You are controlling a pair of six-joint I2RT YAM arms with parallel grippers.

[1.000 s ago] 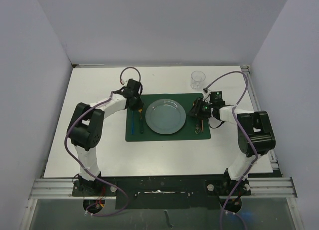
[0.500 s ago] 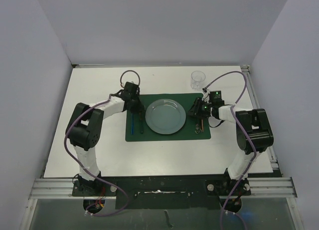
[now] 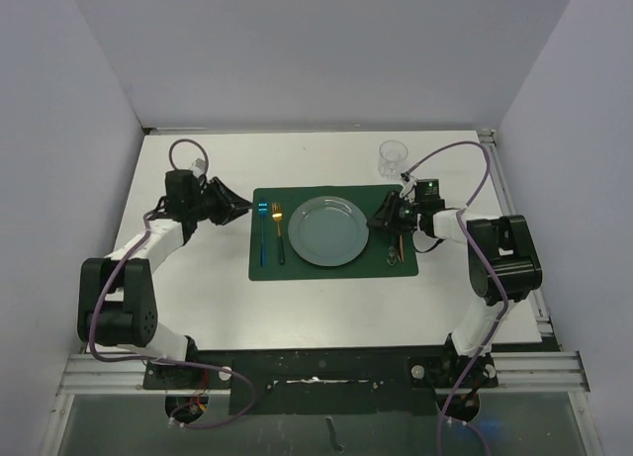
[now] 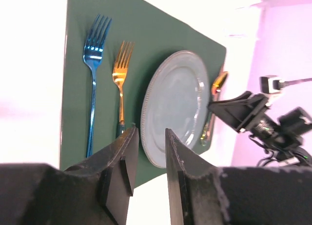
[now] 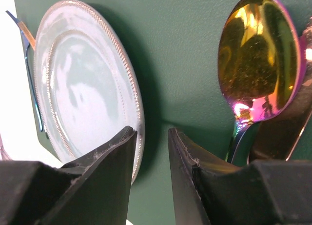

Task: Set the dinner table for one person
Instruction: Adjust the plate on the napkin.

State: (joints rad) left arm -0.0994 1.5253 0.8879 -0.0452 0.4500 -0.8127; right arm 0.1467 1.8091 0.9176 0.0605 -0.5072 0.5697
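Observation:
On the white dinner table (image 3: 198, 298) lies a dark green placemat (image 3: 336, 268) with a pale plate (image 3: 328, 230) at its middle. A blue fork (image 3: 263, 240) and a gold fork (image 3: 279, 228) lie side by side left of the plate, and a gold spoon (image 3: 399, 248) lies to its right. My left gripper (image 3: 237, 211) hovers just off the mat's left edge. It is open and empty, pointing at the forks (image 4: 120, 81). My right gripper (image 3: 381, 217) is low over the mat (image 5: 195, 117), open, with the plate's right rim (image 5: 139, 112) at its left finger and the spoon (image 5: 256, 59) beside it.
A clear glass (image 3: 393, 157) stands at the back right of the table, off the mat. Metal rails (image 3: 499, 179) edge the table's right and near sides, and grey walls close in on three sides.
My left arm has swung left off the placemat and its jaws have opened, leaving the gold fork lying beside the blue one. My right gripper has edged left towards the plate.

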